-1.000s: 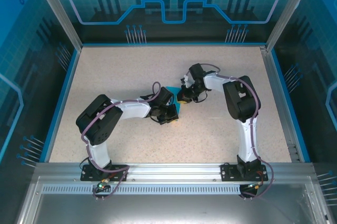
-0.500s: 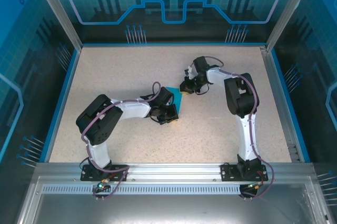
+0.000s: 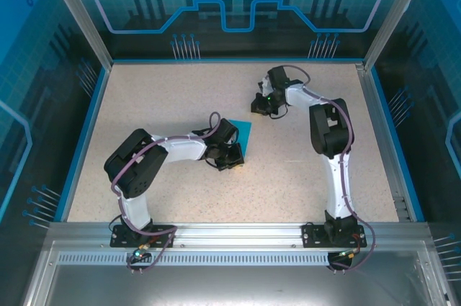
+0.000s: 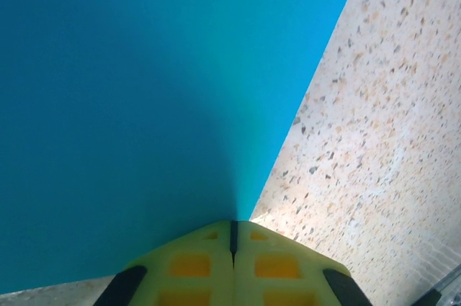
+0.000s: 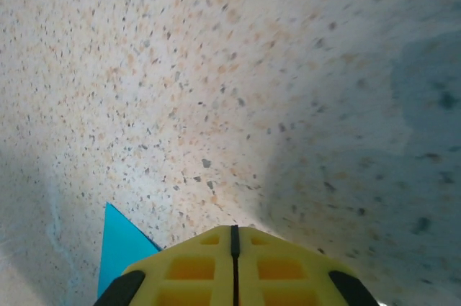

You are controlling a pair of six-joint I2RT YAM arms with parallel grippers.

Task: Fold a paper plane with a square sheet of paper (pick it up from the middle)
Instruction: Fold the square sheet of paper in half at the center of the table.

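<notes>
— Where do we find the blue paper (image 3: 243, 132)?
— Flat on the speckled table (image 3: 166, 97), about mid-table. Our left gripper (image 4: 233, 225) sits at its near edge, jaws pressed together.
— And our right gripper (image 5: 233, 231)?
— Jaws closed as well, nothing between them. We see it apart from the paper, further back and right, over bare table.
</notes>
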